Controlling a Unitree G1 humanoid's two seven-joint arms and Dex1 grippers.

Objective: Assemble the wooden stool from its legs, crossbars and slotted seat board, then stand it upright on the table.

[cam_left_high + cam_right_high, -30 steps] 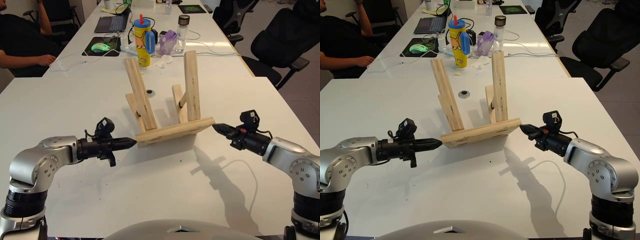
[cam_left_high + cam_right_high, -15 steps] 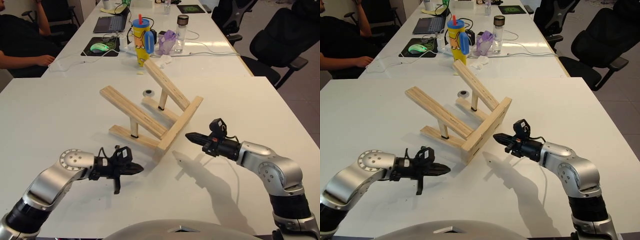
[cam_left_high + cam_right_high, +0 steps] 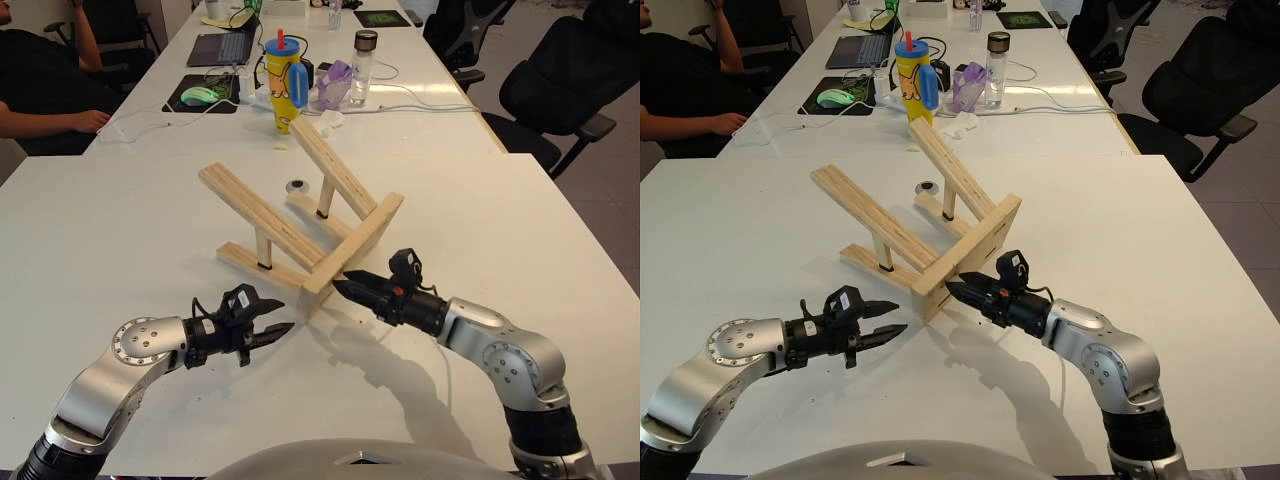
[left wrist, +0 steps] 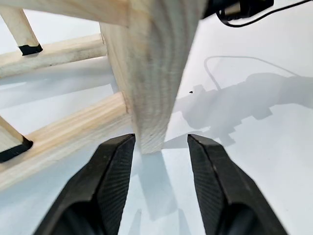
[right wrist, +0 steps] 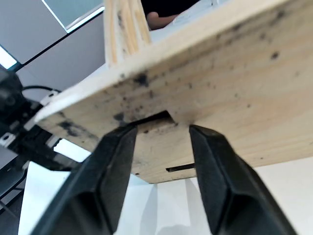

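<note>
Your stool is assembled and lies tipped on its side, between the middle of the surface and its far edge. The slotted seat board stands on edge and tilted, with its lower end resting on the surface. The legs slant away from it toward the far left corner, and short round dowels join the planks.

Your left hand is low over the surface, just on the near side of the seat board's lower end. It is released: the wrist view shows the fingers spread, the board's end just beyond the tips, and neither pad touching the wood.

Your right hand is also released, its tips at the board's flat face near that same lower end. Its wrist view shows a slot in the board between the spread fingers; you cannot tell whether they touch.

Beyond the far edge, on the next surface, stand a yellow cup and a bottle.
</note>
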